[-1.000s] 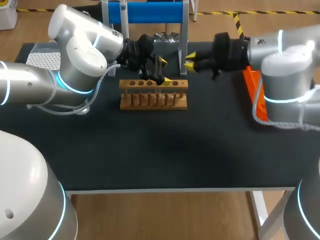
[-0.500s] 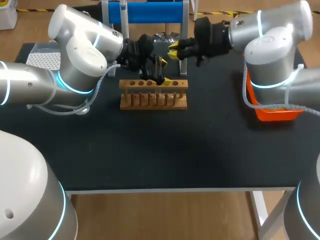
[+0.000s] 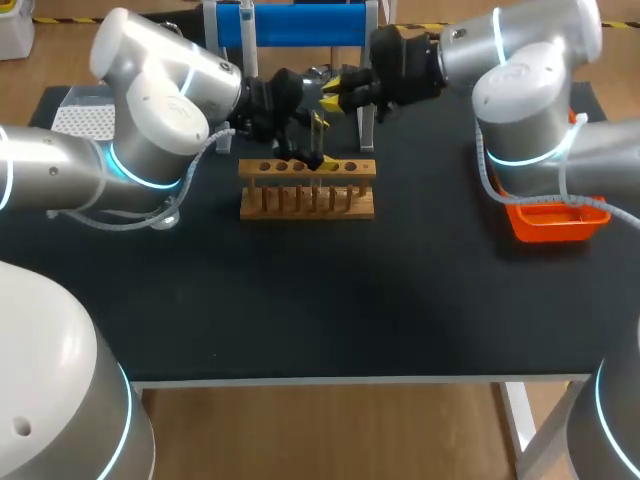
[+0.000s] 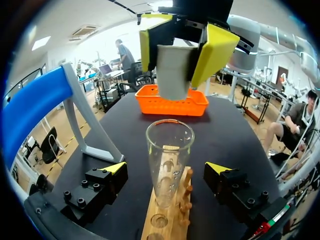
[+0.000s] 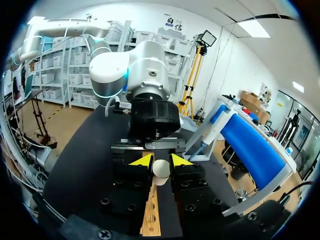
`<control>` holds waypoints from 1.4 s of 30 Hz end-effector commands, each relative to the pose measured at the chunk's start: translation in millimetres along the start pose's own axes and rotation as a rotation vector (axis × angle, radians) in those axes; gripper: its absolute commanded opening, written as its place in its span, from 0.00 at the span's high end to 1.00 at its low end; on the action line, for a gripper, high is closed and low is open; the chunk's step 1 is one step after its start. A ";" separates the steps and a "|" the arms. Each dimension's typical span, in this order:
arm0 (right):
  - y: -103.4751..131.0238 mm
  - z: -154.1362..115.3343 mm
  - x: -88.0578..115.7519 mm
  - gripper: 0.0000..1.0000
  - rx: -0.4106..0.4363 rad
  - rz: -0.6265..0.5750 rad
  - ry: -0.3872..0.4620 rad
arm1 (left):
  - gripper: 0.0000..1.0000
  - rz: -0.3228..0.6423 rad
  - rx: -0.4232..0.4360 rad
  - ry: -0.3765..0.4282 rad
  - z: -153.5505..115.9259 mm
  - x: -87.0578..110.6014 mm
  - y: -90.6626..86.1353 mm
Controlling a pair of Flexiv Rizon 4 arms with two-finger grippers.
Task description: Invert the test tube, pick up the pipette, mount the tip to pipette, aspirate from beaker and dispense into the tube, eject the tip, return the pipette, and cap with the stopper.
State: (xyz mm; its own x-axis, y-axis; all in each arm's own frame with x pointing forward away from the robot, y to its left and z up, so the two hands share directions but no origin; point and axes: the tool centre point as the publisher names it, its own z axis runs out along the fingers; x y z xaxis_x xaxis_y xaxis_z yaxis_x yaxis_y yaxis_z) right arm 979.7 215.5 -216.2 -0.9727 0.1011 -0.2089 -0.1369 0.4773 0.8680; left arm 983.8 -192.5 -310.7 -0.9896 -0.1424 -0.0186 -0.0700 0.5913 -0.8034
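A clear test tube (image 4: pixel 169 160) stands upright, mouth up, in the wooden rack (image 3: pixel 307 187). My left gripper (image 4: pixel 166 170) is open, one finger on each side of the tube, and neither touches it. In the head view that gripper (image 3: pixel 326 140) sits just behind the rack. Over the tube's mouth hangs a pale stopper (image 4: pixel 172 70), with my right gripper (image 3: pixel 338 95) shut on it. The right wrist view shows the stopper (image 5: pixel 161 169) pinched between the yellow tips of my right gripper (image 5: pixel 161 161), above the rack (image 5: pixel 150 220). No pipette is clearly visible.
A blue stand (image 3: pixel 290 25) rises at the back of the table behind the rack. An orange basket (image 3: pixel 555 222) sits at the right side, partly behind my right arm. A white perforated box (image 3: pixel 85 120) lies at the back left.
My right arm has swung left with the stopper, from right of the rack to above the tube. The left arm has stayed almost still, its gripper open.
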 end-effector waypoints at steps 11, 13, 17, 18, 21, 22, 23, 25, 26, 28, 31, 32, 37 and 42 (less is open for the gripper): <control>9.6 9.5 0.6 1.00 0.007 -0.014 0.017 | 0.00 -0.018 -0.006 -0.031 -8.6 5.9 2.0; 9.8 10.4 0.3 1.00 0.007 -0.014 0.019 | 0.00 -0.018 -0.006 -0.031 -8.6 5.9 2.0; 9.5 11.8 1.7 1.00 0.009 -0.013 0.023 | 0.00 -0.018 -0.006 -0.031 -8.6 5.9 2.0; 9.2 12.4 2.2 1.00 0.009 -0.012 0.025 | 0.00 -0.018 -0.006 -0.031 -8.6 5.9 2.0; 8.5 13.3 4.0 1.00 0.008 -0.010 0.029 | 0.00 -0.018 -0.006 -0.031 -8.6 5.9 2.0; 7.9 14.0 4.6 1.00 0.009 -0.010 0.030 | 0.00 -0.018 -0.006 -0.031 -8.6 5.9 2.0; 7.4 14.4 4.9 1.00 0.009 -0.008 0.032 | 0.00 -0.018 -0.006 -0.031 -8.6 5.9 2.0; 6.2 15.2 5.9 1.00 0.011 -0.008 0.034 | 0.00 -0.018 -0.006 -0.031 -8.6 5.9 2.0; 5.6 15.5 6.2 1.00 0.011 -0.007 0.035 | 0.00 -0.018 -0.006 -0.031 -8.6 5.9 2.0; 4.5 16.1 7.3 1.00 0.011 -0.004 0.037 | 0.00 -0.018 -0.006 -0.031 -8.6 5.9 2.0; 2.4 17.3 8.3 1.00 0.012 -0.002 0.039 | 0.00 -0.018 -0.006 -0.031 -8.6 5.9 2.0; 1.5 18.1 8.9 1.00 0.013 -0.002 0.040 | 0.00 -0.018 -0.006 -0.031 -8.6 5.9 2.0; -2.5 19.7 11.5 1.00 0.017 0.004 0.045 | 0.00 -0.018 -0.006 -0.031 -8.6 5.9 2.0; -5.2 21.4 13.1 1.00 0.019 0.008 0.048 | 0.00 -0.018 -0.006 -0.031 -8.6 5.9 2.0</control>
State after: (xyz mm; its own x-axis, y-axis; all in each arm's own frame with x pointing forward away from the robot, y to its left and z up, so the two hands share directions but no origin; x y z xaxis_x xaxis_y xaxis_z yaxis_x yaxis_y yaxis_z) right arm 971.4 233.1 -227.6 -0.9812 0.0658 -0.1814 -0.1265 0.4903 0.8623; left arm 976.9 -185.5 -307.3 -0.9838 -0.1777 -0.0239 -0.0877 0.5934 -0.8001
